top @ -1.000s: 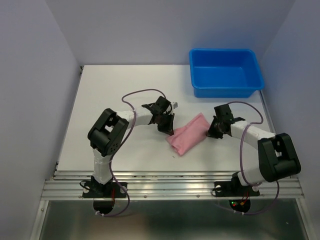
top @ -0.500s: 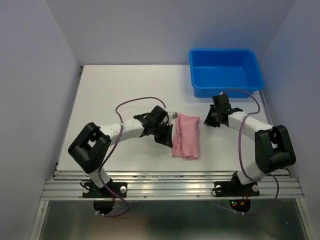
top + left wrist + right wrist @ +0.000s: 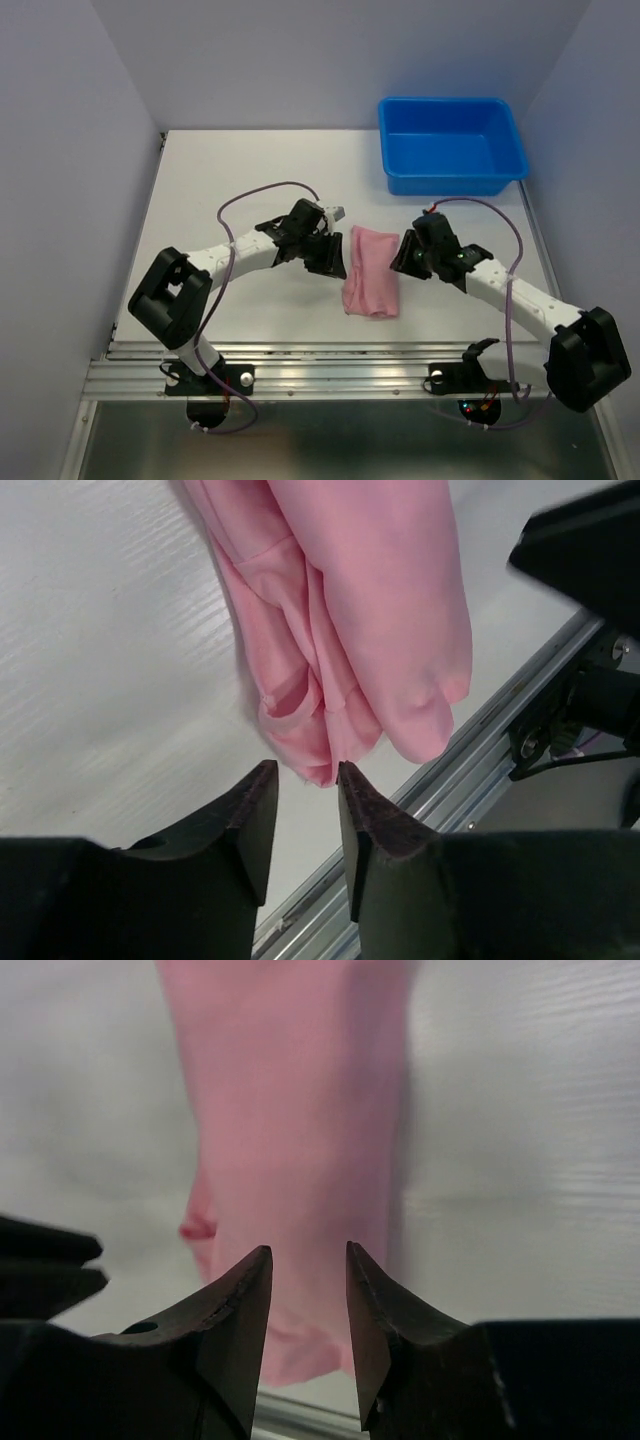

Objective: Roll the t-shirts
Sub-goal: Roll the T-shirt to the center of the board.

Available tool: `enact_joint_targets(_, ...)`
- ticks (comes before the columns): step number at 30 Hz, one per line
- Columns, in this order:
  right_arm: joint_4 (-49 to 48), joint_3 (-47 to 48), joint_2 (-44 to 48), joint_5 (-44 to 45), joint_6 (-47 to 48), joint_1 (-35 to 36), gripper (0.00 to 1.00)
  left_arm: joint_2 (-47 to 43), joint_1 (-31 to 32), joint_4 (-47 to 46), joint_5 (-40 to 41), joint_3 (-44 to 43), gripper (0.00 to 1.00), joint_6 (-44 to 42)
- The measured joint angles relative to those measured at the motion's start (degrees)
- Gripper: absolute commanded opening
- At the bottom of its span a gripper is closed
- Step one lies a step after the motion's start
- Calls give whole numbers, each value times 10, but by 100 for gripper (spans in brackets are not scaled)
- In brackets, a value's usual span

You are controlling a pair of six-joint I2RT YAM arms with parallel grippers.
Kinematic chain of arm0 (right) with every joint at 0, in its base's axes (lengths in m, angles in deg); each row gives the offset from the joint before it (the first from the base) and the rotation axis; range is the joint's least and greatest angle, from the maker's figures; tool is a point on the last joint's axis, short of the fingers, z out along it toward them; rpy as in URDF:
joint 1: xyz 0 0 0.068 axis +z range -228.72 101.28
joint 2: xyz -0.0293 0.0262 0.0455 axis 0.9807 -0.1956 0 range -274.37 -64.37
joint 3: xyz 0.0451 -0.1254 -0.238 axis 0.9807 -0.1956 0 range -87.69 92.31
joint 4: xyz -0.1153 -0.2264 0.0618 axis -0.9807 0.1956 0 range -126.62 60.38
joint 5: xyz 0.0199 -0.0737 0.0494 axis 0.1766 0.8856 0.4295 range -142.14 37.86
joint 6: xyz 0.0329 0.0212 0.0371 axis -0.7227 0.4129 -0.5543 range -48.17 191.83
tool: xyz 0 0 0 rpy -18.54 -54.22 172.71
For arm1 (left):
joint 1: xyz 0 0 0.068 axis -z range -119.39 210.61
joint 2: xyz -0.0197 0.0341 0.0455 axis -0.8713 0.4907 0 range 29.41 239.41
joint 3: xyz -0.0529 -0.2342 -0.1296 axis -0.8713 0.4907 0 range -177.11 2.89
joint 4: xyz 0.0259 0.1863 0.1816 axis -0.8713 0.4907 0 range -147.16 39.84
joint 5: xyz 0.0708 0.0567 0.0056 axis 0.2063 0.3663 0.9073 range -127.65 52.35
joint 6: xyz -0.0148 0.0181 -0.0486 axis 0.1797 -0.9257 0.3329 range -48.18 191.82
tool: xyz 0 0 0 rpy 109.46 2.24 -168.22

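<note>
Both arms bend inward, low over the white surface (image 3: 220,190). The left gripper (image 3: 307,770) and right gripper (image 3: 308,1252) flank the folded pink t-shirt (image 3: 371,271) lying between them. Both jaws are narrowly parted, pinching nothing.

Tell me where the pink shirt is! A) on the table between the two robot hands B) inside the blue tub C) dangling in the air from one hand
A: the t-shirt lies bunched on the table between the left gripper and right gripper, apart from the blue tub.
</note>
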Motion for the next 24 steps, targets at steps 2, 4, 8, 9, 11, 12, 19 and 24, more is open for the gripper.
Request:
enact_joint_targets(2,10,2,1,9,-18,61,42,1,1,-15,-9,7,13,7)
enact_joint_targets(4,28,7,-2,28,-32,121,44,2,1,-23,-20,16,0,12)
enact_joint_targets(8,64,39,-29,75,-58,212,49,2,1,-46,-52,40,0,27)
enact_joint_targets(9,72,49,-41,86,-64,231,50,2,1,-52,-66,47,0,31)
enact_joint_targets(11,83,67,-65,106,-74,261,51,3,4,-63,-97,56,0,38)
enact_joint_targets(12,87,74,-77,114,-77,272,51,4,7,-68,-105,56,0,39)
enact_joint_targets(19,129,117,-157,177,-107,316,50,43,24,-117,-139,71,0,51)
enact_joint_targets(24,150,128,-165,212,-119,324,48,62,23,-137,-139,101,0,64)
